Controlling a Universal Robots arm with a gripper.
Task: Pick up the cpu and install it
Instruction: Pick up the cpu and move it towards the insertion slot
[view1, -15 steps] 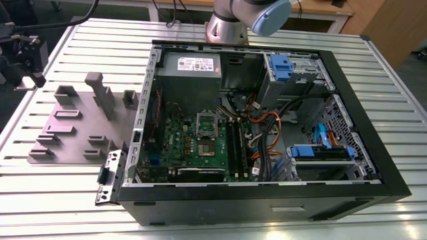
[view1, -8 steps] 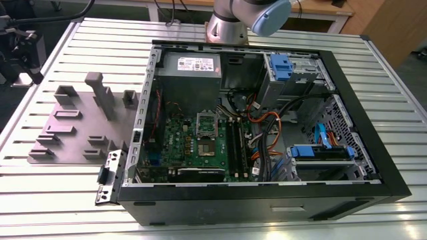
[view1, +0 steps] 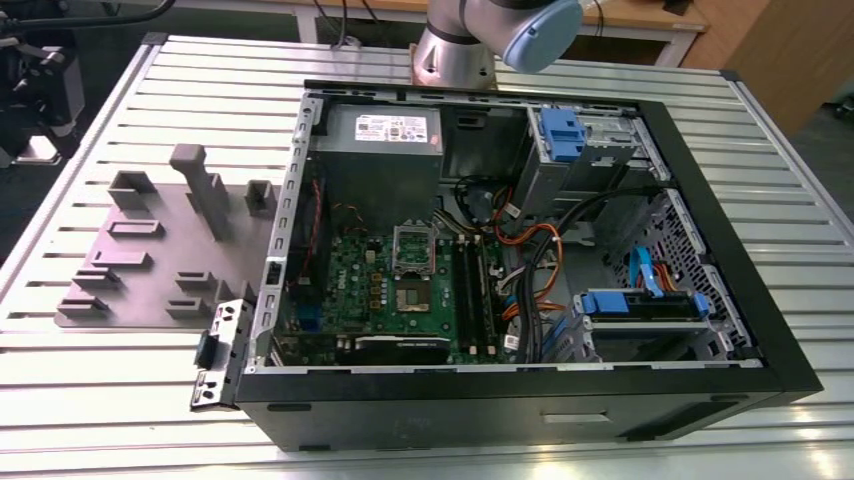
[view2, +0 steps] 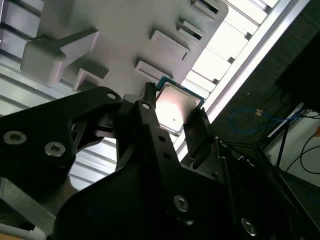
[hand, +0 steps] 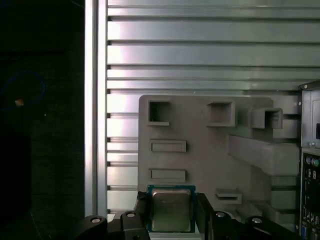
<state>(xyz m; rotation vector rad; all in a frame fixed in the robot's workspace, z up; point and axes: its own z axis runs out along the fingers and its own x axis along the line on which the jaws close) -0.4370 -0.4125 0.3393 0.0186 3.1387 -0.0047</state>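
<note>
The hand (hand: 172, 202) is clasping the cpu (hand: 171, 214) by opposite edges. Judged light, rigid, fragile; this edge hold is suiting it.

The exterior view looks steeply down from high up, some way off, at the open computer case (view1: 534, 410) on the slatted table (view1: 774, 140). The grey plate (view1: 147, 275) lies at the exterior view's left and the arm (view1: 461, 45) stands beyond the case. The first wrist view faces straight down on that plate (hand: 210, 150) from nearer. The second wrist view sits close behind the gripper (view2: 175, 105), looking slantwise along it. Both wrist views share the chip (hand: 171, 210) clamped between the fingers (hand: 205, 212).
</note>
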